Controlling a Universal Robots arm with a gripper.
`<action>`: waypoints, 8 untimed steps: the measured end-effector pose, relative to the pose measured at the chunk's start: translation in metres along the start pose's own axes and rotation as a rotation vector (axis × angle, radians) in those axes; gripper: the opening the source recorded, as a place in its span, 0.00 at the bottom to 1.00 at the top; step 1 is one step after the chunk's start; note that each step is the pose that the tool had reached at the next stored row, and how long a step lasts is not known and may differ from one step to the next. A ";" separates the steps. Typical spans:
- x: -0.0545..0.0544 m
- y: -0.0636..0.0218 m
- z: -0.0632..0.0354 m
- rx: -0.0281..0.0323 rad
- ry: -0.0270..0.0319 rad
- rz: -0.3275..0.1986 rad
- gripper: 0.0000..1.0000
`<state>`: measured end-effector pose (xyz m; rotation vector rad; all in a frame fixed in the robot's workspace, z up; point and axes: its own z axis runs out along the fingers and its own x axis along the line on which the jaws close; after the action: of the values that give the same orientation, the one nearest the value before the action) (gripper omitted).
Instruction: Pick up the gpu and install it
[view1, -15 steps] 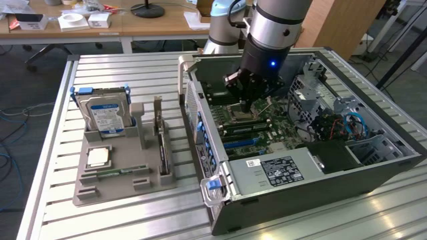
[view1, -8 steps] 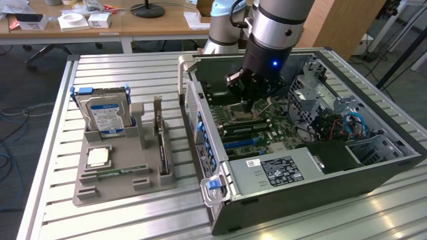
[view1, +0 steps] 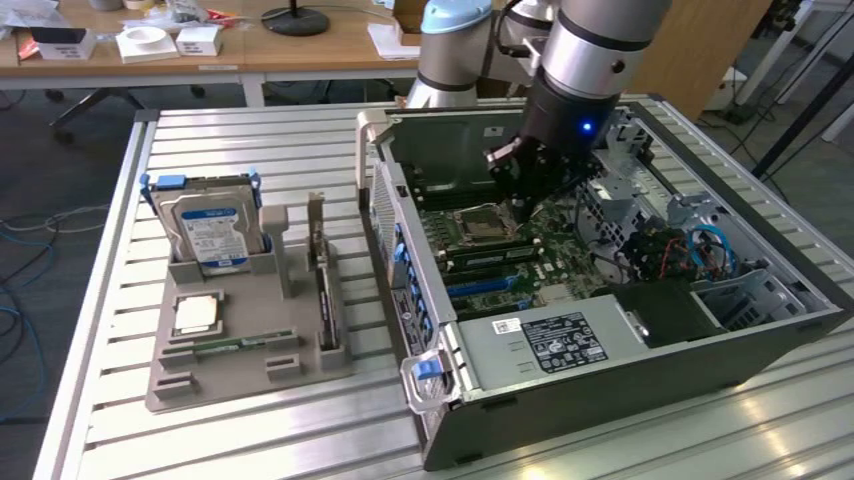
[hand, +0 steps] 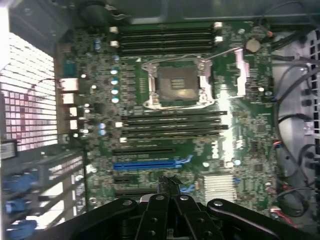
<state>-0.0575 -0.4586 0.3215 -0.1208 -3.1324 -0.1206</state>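
The gpu (view1: 324, 285), a thin dark card, stands upright on its long edge in the grey rack (view1: 240, 370), outside the computer case (view1: 667, 385). It is well apart from the gripper (view1: 523, 195), toward the exterior view's left of it.

Hand (view1: 523, 203) over motherboard (view1: 518, 262), inside case (view1: 601, 400)

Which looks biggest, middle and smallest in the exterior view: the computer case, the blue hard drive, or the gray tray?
Largest to smallest:
1. computer case
2. gray tray
3. blue hard drive
None of them look close in size.
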 end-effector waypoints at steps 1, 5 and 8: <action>-0.003 0.0002 0.0002 0.0012 -0.0001 0.000 0.10; -0.010 0.0004 0.0012 0.0041 -0.0002 0.000 0.10; -0.010 0.0005 0.0012 0.0043 -0.0003 0.000 0.10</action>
<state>-0.0471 -0.4589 0.3203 -0.1212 -3.1327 -0.1139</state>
